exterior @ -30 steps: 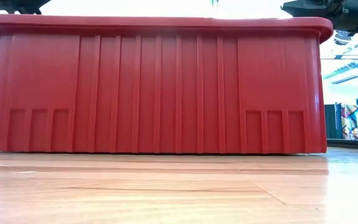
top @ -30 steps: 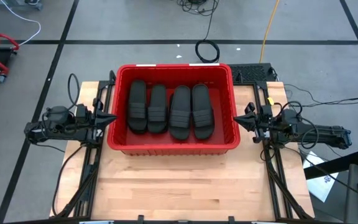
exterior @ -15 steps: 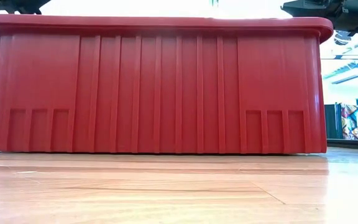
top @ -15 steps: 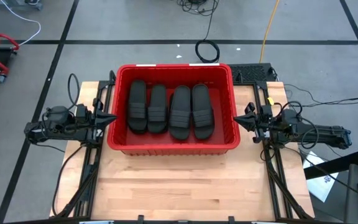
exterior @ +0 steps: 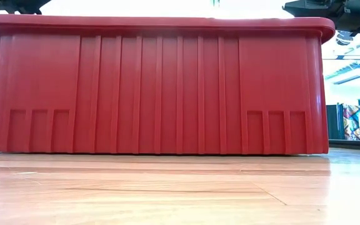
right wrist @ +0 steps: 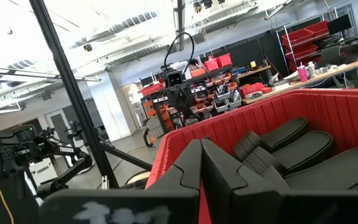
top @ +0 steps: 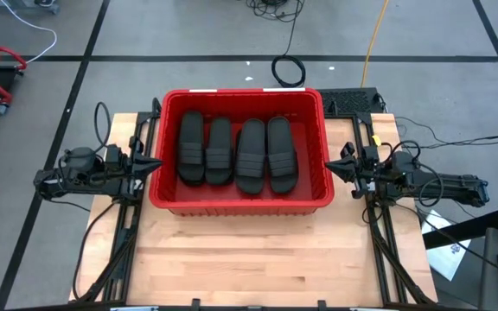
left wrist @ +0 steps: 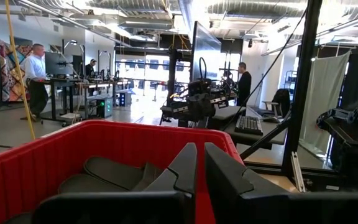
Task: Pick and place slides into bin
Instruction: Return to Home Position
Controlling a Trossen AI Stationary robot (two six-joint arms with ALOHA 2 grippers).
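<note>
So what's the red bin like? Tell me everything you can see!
The bin is a big red plastic box with a thick rim and ribbed walls, open on top. It stands flat on the wooden table. Four black slides show side by side inside. The left gripper and right gripper, both shut, point at its short sides.

The left gripper and right gripper are matte black wedges (2 fingers each).
</note>
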